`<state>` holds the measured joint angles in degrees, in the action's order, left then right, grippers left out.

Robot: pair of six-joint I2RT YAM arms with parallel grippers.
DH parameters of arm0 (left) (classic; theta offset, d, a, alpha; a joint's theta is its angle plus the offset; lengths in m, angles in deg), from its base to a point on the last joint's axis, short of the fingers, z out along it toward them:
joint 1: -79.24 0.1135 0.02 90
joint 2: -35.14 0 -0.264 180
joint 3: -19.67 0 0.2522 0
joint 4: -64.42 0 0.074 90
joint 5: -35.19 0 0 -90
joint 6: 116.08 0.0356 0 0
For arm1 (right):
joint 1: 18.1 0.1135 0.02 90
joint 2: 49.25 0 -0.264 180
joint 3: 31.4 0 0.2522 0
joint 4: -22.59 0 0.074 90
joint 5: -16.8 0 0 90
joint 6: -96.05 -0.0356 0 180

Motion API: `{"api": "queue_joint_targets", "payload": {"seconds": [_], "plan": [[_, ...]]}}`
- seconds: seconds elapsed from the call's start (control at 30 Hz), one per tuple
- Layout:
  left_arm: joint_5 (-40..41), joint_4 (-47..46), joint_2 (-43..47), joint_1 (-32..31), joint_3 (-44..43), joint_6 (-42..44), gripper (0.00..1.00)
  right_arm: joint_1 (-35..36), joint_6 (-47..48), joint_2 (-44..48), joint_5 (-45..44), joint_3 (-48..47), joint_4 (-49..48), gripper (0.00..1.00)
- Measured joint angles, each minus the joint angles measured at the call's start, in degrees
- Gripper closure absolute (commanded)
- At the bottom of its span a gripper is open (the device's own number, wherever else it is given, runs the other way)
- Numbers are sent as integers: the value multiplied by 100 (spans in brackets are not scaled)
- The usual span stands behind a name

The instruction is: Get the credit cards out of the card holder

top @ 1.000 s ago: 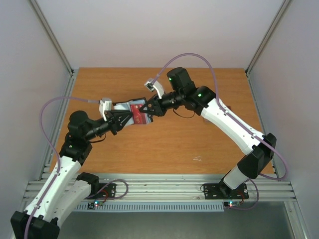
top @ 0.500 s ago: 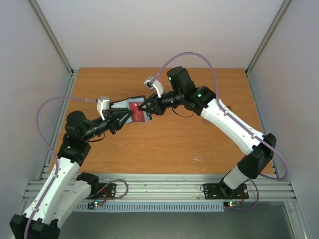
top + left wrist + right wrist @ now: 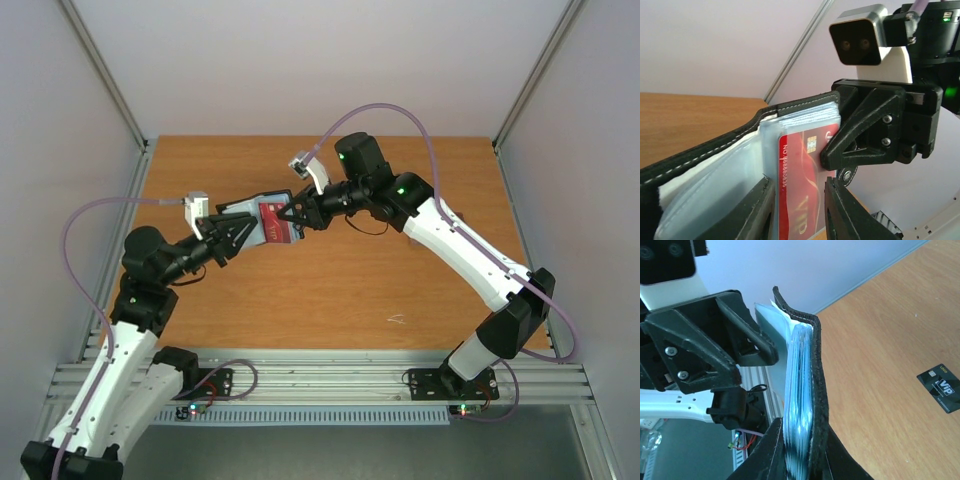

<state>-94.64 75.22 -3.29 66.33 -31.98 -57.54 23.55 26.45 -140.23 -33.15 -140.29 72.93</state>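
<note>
My right gripper (image 3: 291,214) is shut on the card holder (image 3: 258,208) and holds it open above the table. In the right wrist view its fingers (image 3: 771,450) pinch the black cover and the stack of pale blue pockets (image 3: 799,390). A dark red card (image 3: 802,190) with a chip sits in the front pocket; it also shows in the top view (image 3: 272,226). My left gripper (image 3: 236,232) faces the holder (image 3: 715,170). Its jaws stand apart, one on each side of the red card, and the fingers (image 3: 752,212) reach the card's lower part. A black card (image 3: 941,387) lies on the table.
The wooden table (image 3: 330,290) has grey walls on three sides and a metal rail along the near edge (image 3: 320,378). The right gripper's body (image 3: 880,130) and its wrist camera (image 3: 860,40) fill the right of the left wrist view.
My left arm has drawn back to the left, its gripper still pointed at the holder. The right gripper and the holder have stayed almost still.
</note>
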Motion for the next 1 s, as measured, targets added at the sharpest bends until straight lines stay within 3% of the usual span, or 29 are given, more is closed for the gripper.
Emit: {"api": "queue_joint_targets", "payload": {"seconds": [0.7, 0.77, 0.87, 1.0], "plan": [[-455, -295, -433, -199, -133, -186, 75, -46, 186, -39, 503, -376, 111, 99], [-444, -452, -442, -195, -170, -249, 80, -59, 234, -98, 566, -557, 149, 99], [-439, -625, -442, -168, -188, -321, 98, -79, 304, -179, 671, -765, 225, 99], [-503, -741, -442, -125, -219, -398, 100, -131, 358, -197, 774, -857, 264, 99]]}}
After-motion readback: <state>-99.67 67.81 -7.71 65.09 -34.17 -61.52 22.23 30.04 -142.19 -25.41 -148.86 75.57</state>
